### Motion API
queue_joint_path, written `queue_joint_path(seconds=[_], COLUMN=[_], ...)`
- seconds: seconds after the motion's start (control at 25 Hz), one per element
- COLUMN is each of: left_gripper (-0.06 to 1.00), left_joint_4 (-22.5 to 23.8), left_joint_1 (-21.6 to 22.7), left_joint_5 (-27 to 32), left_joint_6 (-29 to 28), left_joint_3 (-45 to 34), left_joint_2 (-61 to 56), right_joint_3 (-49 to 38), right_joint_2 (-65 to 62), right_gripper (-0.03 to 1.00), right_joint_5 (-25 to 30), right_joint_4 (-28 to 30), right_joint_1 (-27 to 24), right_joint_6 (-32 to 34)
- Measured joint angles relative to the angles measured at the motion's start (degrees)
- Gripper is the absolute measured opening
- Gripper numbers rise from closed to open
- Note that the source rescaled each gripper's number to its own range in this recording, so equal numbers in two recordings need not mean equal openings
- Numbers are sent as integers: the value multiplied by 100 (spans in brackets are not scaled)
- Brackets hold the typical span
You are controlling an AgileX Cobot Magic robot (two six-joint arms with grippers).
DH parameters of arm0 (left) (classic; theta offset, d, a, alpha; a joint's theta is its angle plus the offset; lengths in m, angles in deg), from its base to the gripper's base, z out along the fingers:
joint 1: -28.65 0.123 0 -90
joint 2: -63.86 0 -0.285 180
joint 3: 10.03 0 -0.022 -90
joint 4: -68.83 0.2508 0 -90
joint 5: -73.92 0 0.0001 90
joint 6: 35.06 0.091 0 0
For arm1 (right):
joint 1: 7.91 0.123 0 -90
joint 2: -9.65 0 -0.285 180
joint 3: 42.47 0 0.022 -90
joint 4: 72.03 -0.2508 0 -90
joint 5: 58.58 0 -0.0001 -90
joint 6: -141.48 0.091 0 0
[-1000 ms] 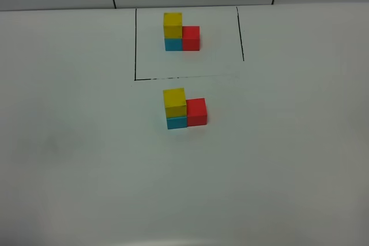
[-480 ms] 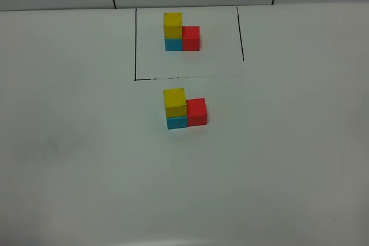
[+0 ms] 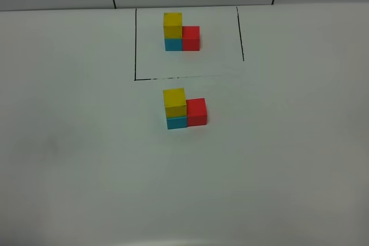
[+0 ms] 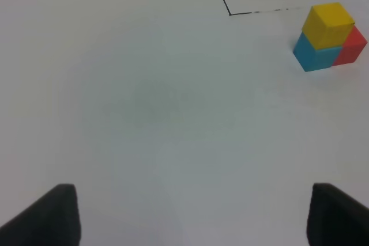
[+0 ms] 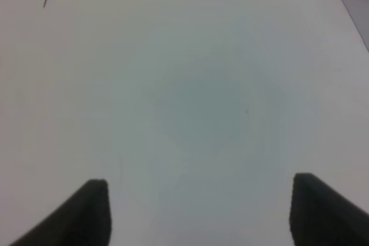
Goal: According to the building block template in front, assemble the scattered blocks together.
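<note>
I read no writing anywhere. Nothing has shifted since a second ago: my three blocks (image 3: 184,109) sit assembled (yellow on blue, red alongside) just before the outlined template (image 3: 181,32). Left gripper (image 4: 190,214) and right gripper (image 5: 199,208) gape, empty.

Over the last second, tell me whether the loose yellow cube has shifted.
No. The yellow cube sits where it was, on the blue cube beside the red cube, equally far below the black drawn line.
</note>
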Motion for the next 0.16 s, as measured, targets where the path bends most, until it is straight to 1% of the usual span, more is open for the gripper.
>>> queue_joint_path(seconds=[0.16], left_gripper=[76], left_joint_4=[0], left_joint_1=[0], left_joint_5=[0], left_joint_6=[0], left_joint_3=[0], left_joint_2=[0], right_joint_3=[0], right_joint_2=[0], right_gripper=[38], right_joint_5=[0], right_joint_4=[0], right_joint_1=[0], right_joint_6=[0])
